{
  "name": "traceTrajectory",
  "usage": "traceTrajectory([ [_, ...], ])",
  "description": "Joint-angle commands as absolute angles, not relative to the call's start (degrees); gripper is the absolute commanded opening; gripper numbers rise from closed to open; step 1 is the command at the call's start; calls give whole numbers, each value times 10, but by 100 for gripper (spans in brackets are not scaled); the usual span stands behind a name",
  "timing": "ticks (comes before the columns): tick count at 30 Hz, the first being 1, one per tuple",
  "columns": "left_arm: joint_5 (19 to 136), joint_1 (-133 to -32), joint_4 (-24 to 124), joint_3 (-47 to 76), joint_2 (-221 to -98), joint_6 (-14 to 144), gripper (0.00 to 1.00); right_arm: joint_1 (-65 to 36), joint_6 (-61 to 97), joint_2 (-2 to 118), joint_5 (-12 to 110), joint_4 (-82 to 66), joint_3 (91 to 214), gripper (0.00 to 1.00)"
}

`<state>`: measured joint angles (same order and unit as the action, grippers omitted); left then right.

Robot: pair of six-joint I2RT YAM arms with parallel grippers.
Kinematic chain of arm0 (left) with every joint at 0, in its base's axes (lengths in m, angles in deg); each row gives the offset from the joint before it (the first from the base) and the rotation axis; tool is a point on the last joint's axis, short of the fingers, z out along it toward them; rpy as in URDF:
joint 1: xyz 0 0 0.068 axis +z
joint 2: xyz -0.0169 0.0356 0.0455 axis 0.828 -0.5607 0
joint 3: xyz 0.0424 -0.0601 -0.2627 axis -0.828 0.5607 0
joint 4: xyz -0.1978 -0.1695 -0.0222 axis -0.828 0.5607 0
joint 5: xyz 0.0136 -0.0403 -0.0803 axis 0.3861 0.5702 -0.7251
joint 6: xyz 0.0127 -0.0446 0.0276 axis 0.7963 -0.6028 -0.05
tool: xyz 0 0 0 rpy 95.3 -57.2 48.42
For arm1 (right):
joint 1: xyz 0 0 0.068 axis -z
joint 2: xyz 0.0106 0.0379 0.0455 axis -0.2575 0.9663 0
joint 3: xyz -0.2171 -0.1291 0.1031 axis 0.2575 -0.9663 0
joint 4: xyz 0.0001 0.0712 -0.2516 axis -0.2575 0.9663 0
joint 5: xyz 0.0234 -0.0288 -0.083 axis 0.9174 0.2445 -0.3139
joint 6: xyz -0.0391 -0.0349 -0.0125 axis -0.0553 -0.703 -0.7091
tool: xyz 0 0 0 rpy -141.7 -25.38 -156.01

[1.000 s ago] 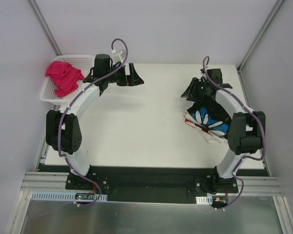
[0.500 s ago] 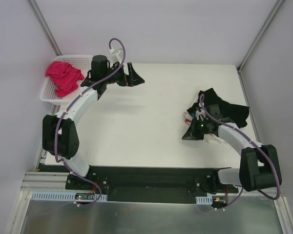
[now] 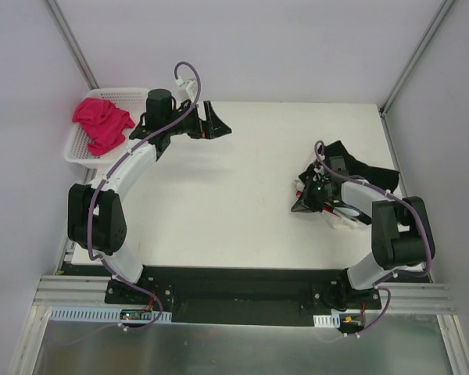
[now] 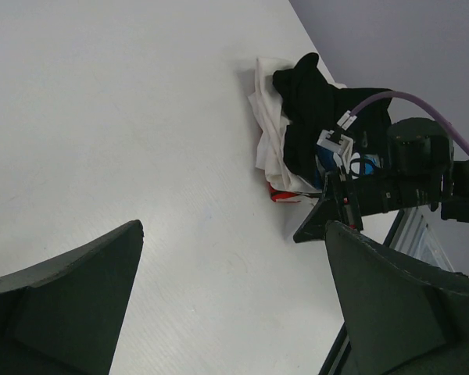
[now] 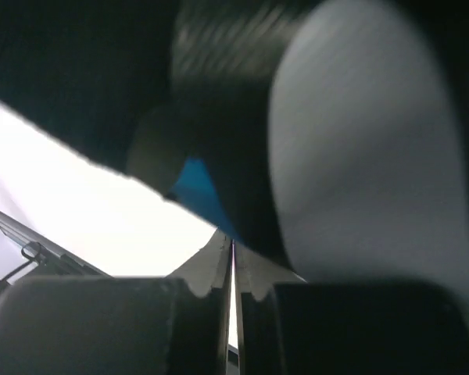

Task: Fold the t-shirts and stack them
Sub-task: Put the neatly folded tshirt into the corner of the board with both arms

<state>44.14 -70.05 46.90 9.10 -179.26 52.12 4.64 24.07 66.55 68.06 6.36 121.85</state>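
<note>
Right gripper: jaws pressed shut. Black t-shirt drapes over and just beyond them, blue patch showing; cannot tell if cloth is pinched. Cream t-shirts bunched beneath the black one. Left gripper: jaws spread wide, empty, that pile well ahead of them. Pink t-shirt lies behind the left jaws, in basket.

The right wrist view was one close blur of black t-shirt. From above, the right arm hid most of its print; cream tees lay mostly covered underneath.
</note>
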Motion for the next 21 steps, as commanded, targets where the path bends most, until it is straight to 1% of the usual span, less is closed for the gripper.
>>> traceTrajectory([
  [1,443,-699,456,88,-1786,535,99,86,251,684,658,52,1243,5],
  [7,442,-695,465,74,-1809,538,99,148,251,701,652,50,1255,5],
  [13,435,-690,465,59,-1830,535,99,207,258,743,647,45,1301,6],
  [21,429,-684,465,52,-1838,533,99,215,272,827,638,38,1389,7],
])
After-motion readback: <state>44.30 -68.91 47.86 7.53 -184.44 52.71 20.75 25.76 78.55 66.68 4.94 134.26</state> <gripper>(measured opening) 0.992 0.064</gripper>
